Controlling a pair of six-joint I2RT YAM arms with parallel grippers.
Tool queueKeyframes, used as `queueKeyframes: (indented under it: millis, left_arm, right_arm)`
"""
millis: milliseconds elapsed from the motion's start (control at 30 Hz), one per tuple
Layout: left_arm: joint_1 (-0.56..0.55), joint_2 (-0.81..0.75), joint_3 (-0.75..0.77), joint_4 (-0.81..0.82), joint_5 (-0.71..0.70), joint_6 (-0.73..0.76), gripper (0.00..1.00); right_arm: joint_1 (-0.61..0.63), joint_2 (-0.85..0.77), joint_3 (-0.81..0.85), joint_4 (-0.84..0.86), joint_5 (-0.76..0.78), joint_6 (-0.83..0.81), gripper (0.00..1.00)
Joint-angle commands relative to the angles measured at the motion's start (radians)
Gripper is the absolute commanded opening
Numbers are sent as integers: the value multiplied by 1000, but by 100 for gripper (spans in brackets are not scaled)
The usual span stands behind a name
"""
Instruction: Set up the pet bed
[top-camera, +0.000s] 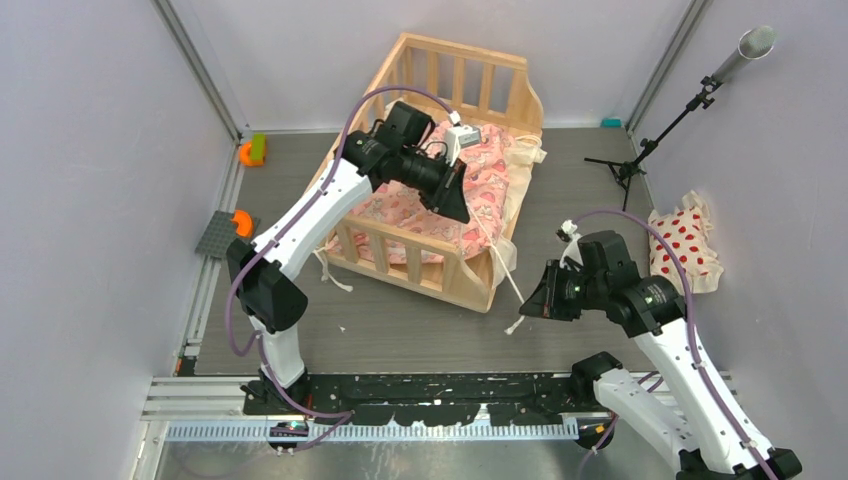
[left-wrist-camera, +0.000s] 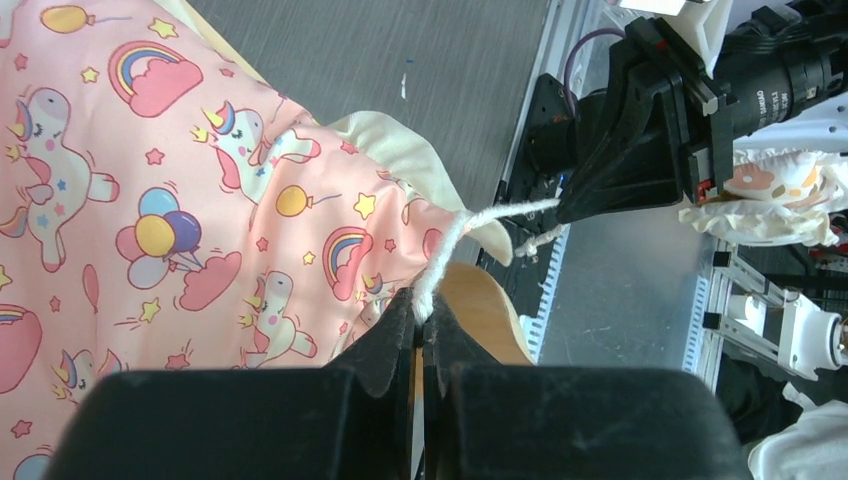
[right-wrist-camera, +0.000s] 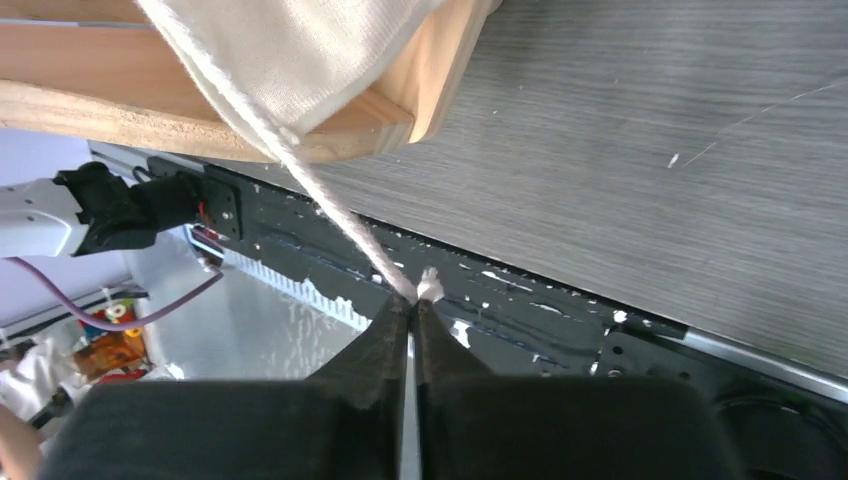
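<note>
On the worktop (top-camera: 400, 335) the wooden bed (top-camera: 415, 262) sits centrally, its long axis running near-left to far-right. The left arm (top-camera: 310, 215) reaches over its near rail above the pink cushion (top-camera: 485, 165). The right arm (top-camera: 680, 370) crouches off its near-right corner. A dotted pillow (top-camera: 685, 245) lies far right. The left pincer (left-wrist-camera: 422, 302) and right pincer (right-wrist-camera: 410, 305) each clamp the cream tie (right-wrist-camera: 330, 205).

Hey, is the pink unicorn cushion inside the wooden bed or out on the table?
Inside. The cushion lies within the rails of the pet bed, with its cream edge spilling over the right side rail.
</note>
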Motion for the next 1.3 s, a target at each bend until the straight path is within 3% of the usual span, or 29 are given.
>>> queueKeyframes:
  millis: [0,67,133,300,467,800,967,1133,1267]
  left_arm:
    - [9,-51,31,-62,57,53,0]
    - [8,-44,46,-105,74,67,0]
    - [8,-40,58,-140,82,94,0]
    - [8,-49,59,-156,94,101,0]
    - [6,-64,36,-120,106,99,0]
    - [6,-115,-29,-8,140,64,0]
    - [7,-116,-34,-7,147,72,0]
    - [7,-106,-32,-12,140,79,0]
    - [7,-103,-26,-18,134,88,0]
  right_arm:
    - [4,-26,-18,42,-69,25,18]
    - [4,-14,4,3,42,16,37]
    - [5,-8,36,20,85,18,43]
    - [5,-19,129,211,43,30,45]
    - [5,2,104,592,-23,-14,46]
    - [4,163,-6,1179,-240,-490,46]
    - [4,226,50,1146,-362,-673,44]
    - [9,238,72,1139,-443,-730,43]
    - [21,251,99,1034,-515,-816,43]
